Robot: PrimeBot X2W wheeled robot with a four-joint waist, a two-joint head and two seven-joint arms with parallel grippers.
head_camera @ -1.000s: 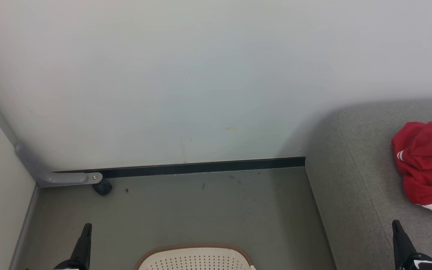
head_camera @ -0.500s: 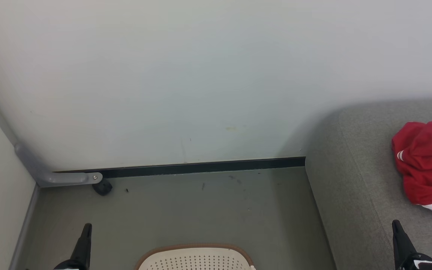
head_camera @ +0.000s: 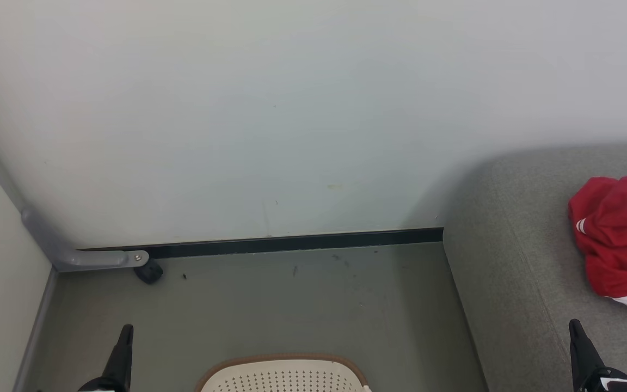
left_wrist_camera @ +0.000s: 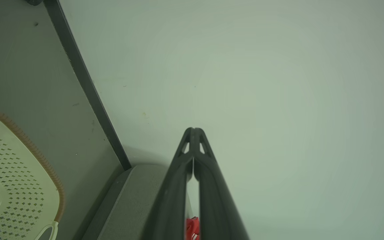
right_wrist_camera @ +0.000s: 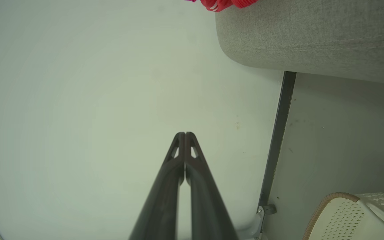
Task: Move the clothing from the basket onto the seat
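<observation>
Pale wall (head_camera: pixel 292 109), grey floor (head_camera: pixel 292 305): red clothing (head_camera: pixel 615 239), judged soft, light and limp, lies bunched on seat (head_camera: pixel 509 245) just beyond right gripper (head_camera: pixel 573 325), likely best pinched at a raised fold; right gripper and left gripper (head_camera: pixel 127 329) both closed and empty, basket (head_camera: pixel 283 374) between.

Basket (head_camera: pixel 283 377) cut by bottom edge, contents unseen; clothing (head_camera: pixel 618 239) cropped at right edge, perhaps one garment.

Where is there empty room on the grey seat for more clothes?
The seat is bare between its left edge and the red clothing. The floor between the basket and the black baseboard is bare too. Crowded only at the seat's right, under the clothing.
</observation>
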